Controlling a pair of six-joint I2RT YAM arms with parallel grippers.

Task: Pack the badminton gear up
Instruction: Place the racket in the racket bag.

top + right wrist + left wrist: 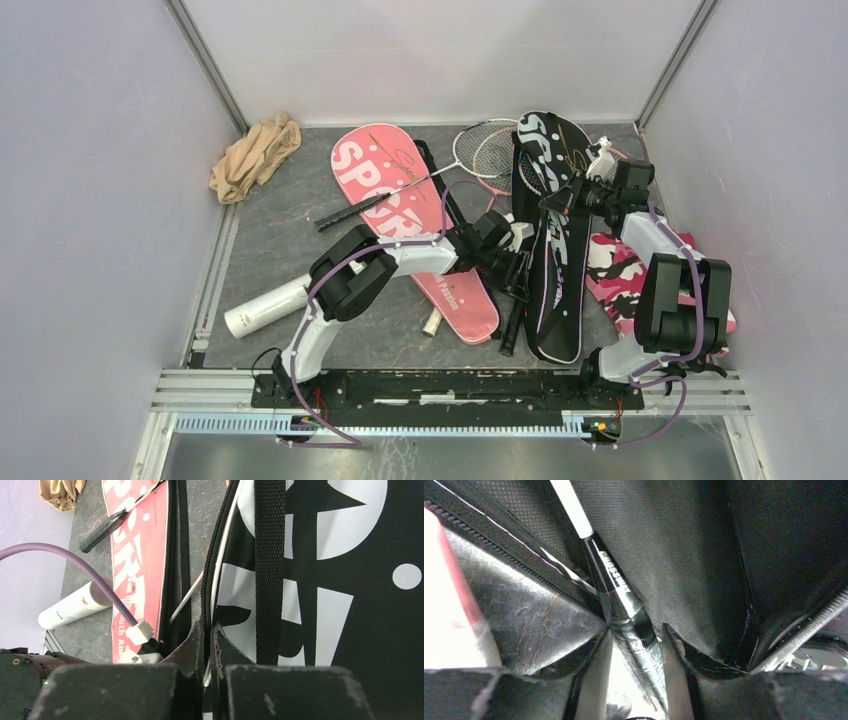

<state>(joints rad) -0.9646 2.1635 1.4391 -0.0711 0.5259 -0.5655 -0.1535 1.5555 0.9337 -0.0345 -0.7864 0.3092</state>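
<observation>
The black bag (558, 290) lies right of table centre, its zip edge pinched between the closed fingers of the right gripper (206, 625). Its fabric is judged soft and limp, so the stiffer seam is preferred. The racket (616, 580), judged light, stiff and slick, is bracketed inside the bag by the left gripper (635, 627); clamping cannot be confirmed.

A cloth (255, 155) lies at upper left and a tube (265, 307) at lower left, with the centre bag (400, 215) right of both and the right-hand bag (555, 240) right of that. A racket (347, 212) lies slantwise on the centre bag, its head beside a second racket (497, 165) just left of the right-hand bag's upper end. A third racket (510, 335) pokes out between the bags' lower ends, and a second cloth (615, 280) lies at far right.
</observation>
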